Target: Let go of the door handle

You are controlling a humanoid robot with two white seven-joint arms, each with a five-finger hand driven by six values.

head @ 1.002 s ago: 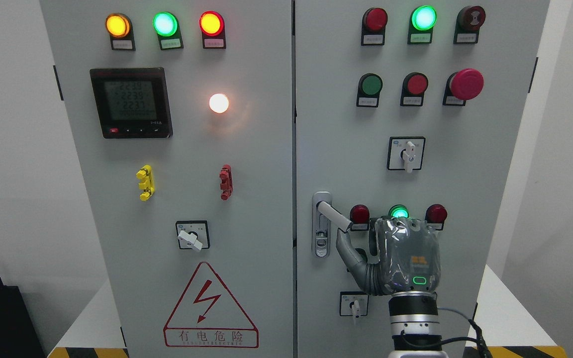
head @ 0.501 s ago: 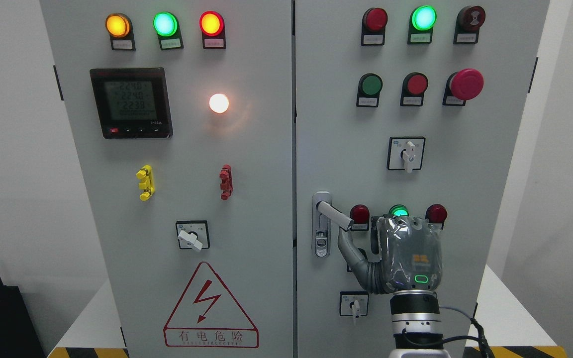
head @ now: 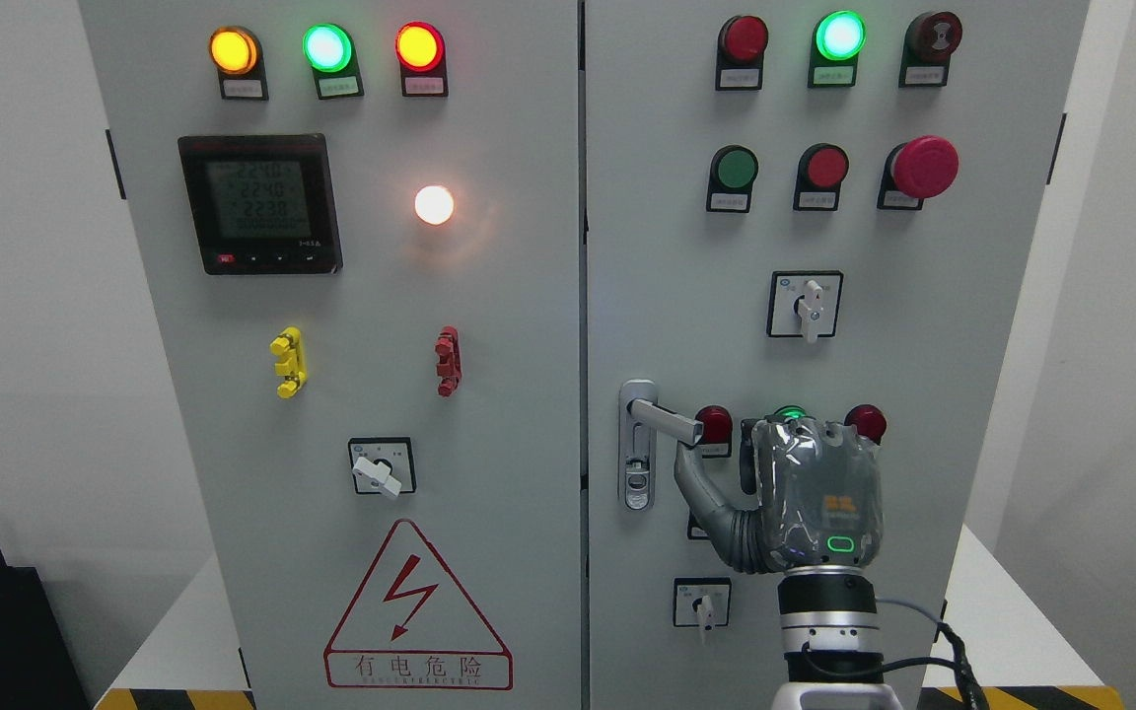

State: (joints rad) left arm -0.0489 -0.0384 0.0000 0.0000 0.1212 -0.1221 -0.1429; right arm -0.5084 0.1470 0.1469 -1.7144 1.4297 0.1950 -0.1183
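From the head view, I have the right hand (head: 805,493) up against the right door of the grey cabinet (head: 972,296), its arm coming in from the bottom right. I see its back, wrapped in clear film, so most of the fingers are hidden from me. Only the thumb (head: 698,485) shows clearly, reaching up and left until its tip sits just under the free end of the door handle (head: 665,418). I cannot tell whether the other fingers are curled or spread, so I will not call the hand open or closed.

The handle is a short metal lever on a tall plate (head: 637,444) near the left edge of the right door, pointing right and slightly down, beside a red lamp (head: 714,424).

I judge the lever to be stiff, smooth and probably sprung, so it may move as contact ends. The free end is the place to hold it, and letting go means drawing the thumb down and clear without catching the lamps behind.

The left hand is out of view.
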